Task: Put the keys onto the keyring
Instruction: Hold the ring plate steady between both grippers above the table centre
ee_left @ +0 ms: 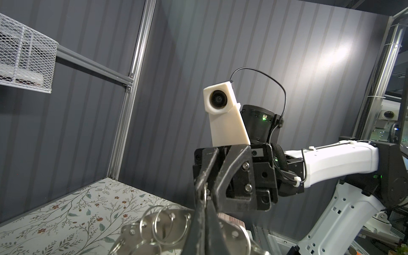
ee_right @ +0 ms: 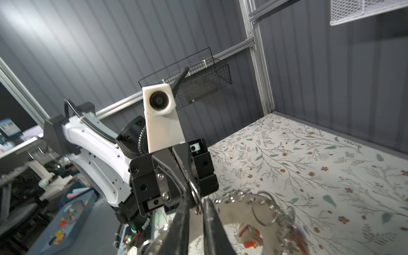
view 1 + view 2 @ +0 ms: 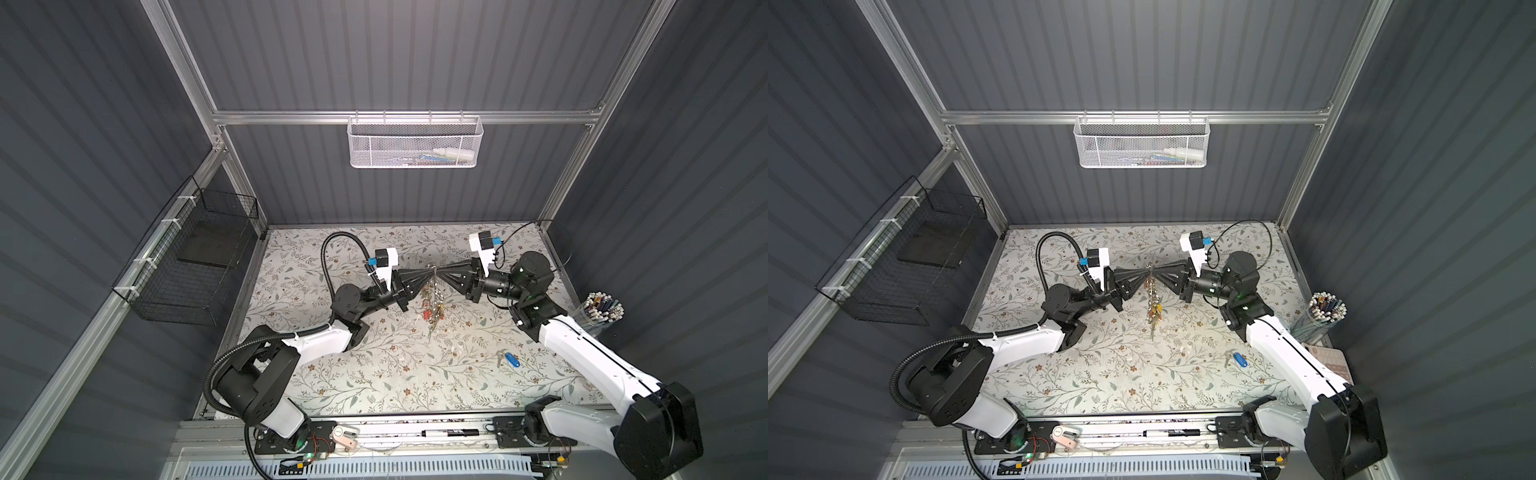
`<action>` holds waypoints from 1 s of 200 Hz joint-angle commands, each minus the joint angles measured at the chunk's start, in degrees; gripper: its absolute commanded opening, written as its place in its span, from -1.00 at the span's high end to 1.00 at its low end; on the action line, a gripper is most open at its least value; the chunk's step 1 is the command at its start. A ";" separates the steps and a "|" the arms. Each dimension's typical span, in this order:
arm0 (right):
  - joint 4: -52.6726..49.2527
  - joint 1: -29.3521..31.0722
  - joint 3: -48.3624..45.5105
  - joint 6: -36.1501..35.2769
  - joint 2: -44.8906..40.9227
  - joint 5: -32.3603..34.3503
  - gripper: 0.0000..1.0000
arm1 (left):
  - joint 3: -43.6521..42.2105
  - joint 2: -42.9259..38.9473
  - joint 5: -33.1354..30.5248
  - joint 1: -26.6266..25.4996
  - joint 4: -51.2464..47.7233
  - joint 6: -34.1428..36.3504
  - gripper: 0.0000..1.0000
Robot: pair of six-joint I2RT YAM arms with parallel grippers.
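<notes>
The keys (image 3: 510, 359), a small silver bunch with a blue tag, lie on the floral table near the right arm, also in the other top view (image 3: 1239, 360); neither gripper touches them. The keyring (image 3: 430, 299) hangs above the table's middle, with coloured tags dangling from it. In both top views the two grippers meet tip to tip at its top. My left gripper (image 1: 205, 220) is shut on the grey ring plate (image 1: 172, 223). My right gripper (image 2: 197, 205) is closing on a small split ring at the plate's (image 2: 234, 212) rim.
A cup of pens (image 3: 602, 311) stands at the table's right edge. A black wire basket (image 3: 187, 257) hangs on the left wall and a white mesh basket (image 3: 415, 141) on the back rail. A marker (image 3: 449, 433) lies on the front rail.
</notes>
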 commanded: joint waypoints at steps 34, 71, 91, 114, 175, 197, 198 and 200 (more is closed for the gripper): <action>2.23 0.27 1.05 0.73 0.97 -1.45 0.98 | 2.57 0.99 0.86 -0.43 3.46 -0.68 1.00; 3.98 0.23 0.21 1.57 0.92 -1.28 1.00 | 2.45 1.07 1.95 -0.36 1.78 -0.09 1.00; 5.15 0.23 -0.42 2.15 0.75 -1.53 1.00 | 2.33 0.39 3.74 -0.12 -1.87 1.13 0.76; 2.77 0.26 -0.84 0.00 -0.47 -1.01 1.00 | 2.39 -3.01 6.36 0.90 -10.49 4.46 0.43; -3.67 0.29 -0.89 -6.01 -3.11 -0.55 1.00 | 6.85 -14.49 10.57 6.10 -49.13 21.32 -0.14; -3.24 0.43 -0.95 -6.00 -3.12 -1.34 1.00 | 13.29 -14.48 14.71 6.08 -67.10 32.97 -0.18; -3.17 0.44 -0.96 -6.00 -3.14 -1.39 1.00 | 13.60 -14.44 14.73 6.08 -67.74 33.19 -0.18; -3.00 0.39 -0.95 -5.85 -3.14 -1.52 1.00 | 14.07 -14.40 14.76 6.08 -68.82 34.13 -0.18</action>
